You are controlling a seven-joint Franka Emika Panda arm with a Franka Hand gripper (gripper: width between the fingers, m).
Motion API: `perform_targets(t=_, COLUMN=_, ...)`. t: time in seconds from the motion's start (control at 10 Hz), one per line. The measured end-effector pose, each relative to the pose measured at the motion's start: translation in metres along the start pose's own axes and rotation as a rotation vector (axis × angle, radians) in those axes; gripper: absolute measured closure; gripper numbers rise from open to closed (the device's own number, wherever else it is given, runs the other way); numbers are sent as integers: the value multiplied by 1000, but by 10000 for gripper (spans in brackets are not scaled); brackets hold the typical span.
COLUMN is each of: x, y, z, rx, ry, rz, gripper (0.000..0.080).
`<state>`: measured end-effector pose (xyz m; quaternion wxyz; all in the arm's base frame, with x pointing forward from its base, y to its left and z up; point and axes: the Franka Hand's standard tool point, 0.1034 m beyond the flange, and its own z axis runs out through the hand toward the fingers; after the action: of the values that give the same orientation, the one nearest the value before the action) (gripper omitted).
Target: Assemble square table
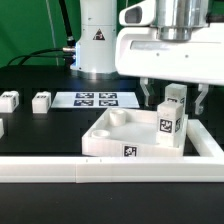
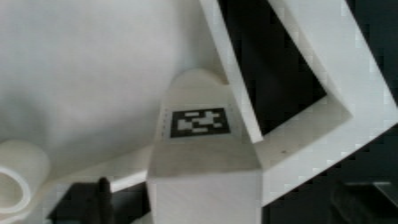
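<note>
The square table's white slab (image 1: 100,141) lies upside down near the front, with a tag on its near edge. Two white tagged legs stand upright in the corner pockets at the exterior view's right. My gripper (image 1: 175,98) straddles the far one, a finger on each side with a gap to each, so it is open and holds nothing. In the wrist view the leg (image 2: 205,150) rises between my dark fingers (image 2: 86,200), its tag facing the camera, with the slab's floor (image 2: 89,80) beyond. Two loose legs (image 1: 41,101) (image 1: 9,99) lie at the exterior view's left.
A long white border rail (image 1: 100,172) runs along the front and up the exterior view's right side of the slab. The marker board (image 1: 93,99) lies behind the slab. The arm's base (image 1: 95,40) stands at the back. Another white part shows at the left edge (image 1: 2,127).
</note>
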<state>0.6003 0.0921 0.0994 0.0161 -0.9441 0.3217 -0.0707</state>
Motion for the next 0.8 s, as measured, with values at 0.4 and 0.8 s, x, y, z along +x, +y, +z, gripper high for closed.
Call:
perform_targets(t=0.4, x=26, y=30, z=-37, rx=17, ry=-9, rz=-174, gripper=151)
perform_targets(t=0.8, x=31, y=39, z=-32, rx=15, ry=-7, rz=-181, gripper=151)
